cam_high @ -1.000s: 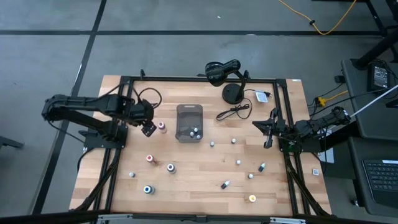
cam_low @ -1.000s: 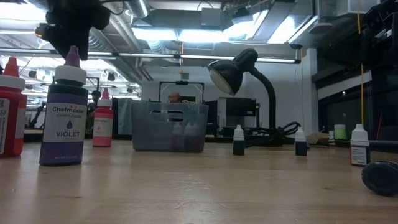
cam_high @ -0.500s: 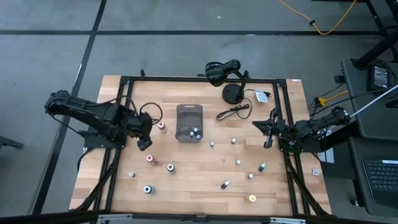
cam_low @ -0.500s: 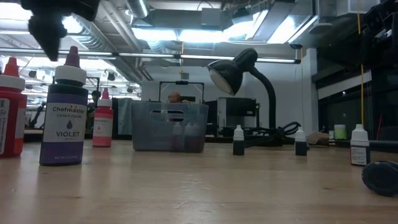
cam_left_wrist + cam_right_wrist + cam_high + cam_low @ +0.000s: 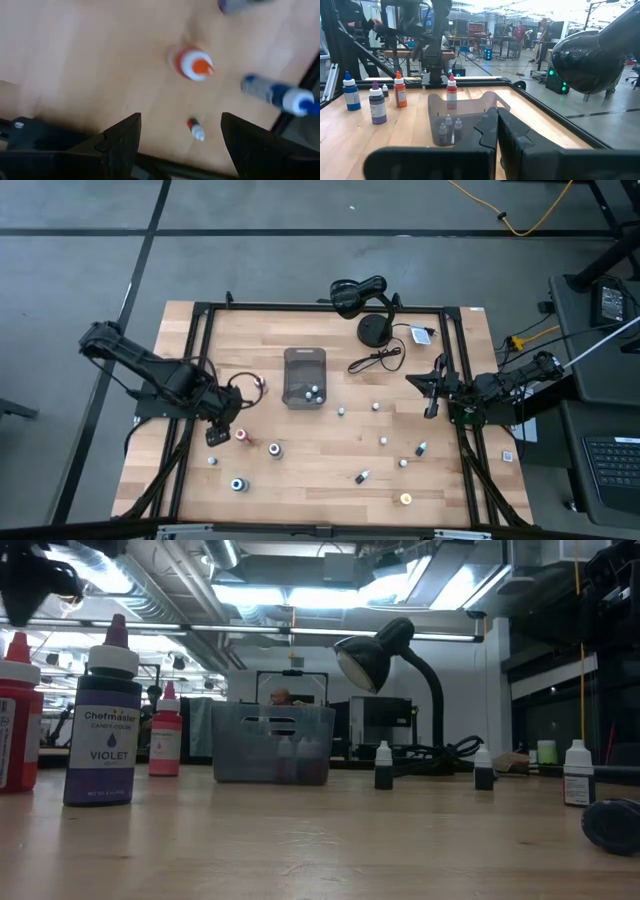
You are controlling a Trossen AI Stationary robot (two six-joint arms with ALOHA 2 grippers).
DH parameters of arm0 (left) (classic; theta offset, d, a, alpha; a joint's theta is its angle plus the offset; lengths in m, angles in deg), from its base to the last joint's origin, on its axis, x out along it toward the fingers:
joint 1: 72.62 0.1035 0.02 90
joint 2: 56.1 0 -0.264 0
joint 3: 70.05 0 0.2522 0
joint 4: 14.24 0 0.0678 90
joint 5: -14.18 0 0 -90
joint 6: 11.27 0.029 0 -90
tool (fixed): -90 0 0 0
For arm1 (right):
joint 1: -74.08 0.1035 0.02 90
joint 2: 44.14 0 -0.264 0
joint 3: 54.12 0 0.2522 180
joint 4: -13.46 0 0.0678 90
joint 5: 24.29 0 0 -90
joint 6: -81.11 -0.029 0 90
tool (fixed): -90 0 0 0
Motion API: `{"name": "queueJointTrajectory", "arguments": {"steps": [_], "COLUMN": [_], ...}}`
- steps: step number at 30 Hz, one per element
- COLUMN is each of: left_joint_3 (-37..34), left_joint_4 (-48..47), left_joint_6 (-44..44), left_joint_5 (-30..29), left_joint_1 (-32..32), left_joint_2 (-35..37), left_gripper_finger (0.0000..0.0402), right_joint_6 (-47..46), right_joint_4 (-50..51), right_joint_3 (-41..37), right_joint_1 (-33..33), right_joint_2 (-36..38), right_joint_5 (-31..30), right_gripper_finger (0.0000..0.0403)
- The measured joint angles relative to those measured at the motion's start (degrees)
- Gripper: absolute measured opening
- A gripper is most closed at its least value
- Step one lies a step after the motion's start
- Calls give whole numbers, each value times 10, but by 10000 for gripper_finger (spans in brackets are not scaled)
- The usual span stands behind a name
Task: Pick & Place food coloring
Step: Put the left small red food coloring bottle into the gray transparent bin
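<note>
Several small food coloring bottles stand scattered on the wooden table. Among them are an orange-capped one (image 5: 241, 435), a violet one (image 5: 274, 448), a blue one (image 5: 238, 484), a pink-capped one (image 5: 260, 383) and a tiny one (image 5: 212, 461). Three tiny bottles (image 5: 313, 392) stand inside the gray tray (image 5: 304, 362). My left gripper (image 5: 217, 436) hangs open, pointing down, just left of the orange-capped bottle (image 5: 196, 65) and above the tiny bottle (image 5: 196, 130), touching nothing. My right gripper (image 5: 432, 395) rests shut and level at the table's right side.
A black desk lamp (image 5: 358, 293) with its round base (image 5: 375, 330) and cable stands at the far edge. More tiny bottles (image 5: 383, 441) dot the right half, and one orange one (image 5: 405, 499) lies near the front edge. Black frame rails (image 5: 190, 380) run along both sides.
My left gripper has swung from beside the pink-capped bottle toward the table's near edge and slightly left, rolling about its own axis, and now hangs beside the orange-capped bottle. It has stayed open. No bottle has moved.
</note>
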Motion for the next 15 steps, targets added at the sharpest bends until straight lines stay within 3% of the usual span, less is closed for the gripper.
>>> {"name": "queueJointTrajectory", "arguments": {"steps": [15], "left_joint_3": [0], "left_joint_4": [0], "left_joint_6": [-30], "left_joint_5": [35], "left_joint_1": [-62], "left_joint_2": [-46], "left_gripper_finger": [267], "right_joint_6": [0], "right_joint_4": [0], "right_joint_3": [0], "right_joint_1": [0], "right_joint_2": [0], "right_joint_5": [0], "right_gripper_finger": [15]}}
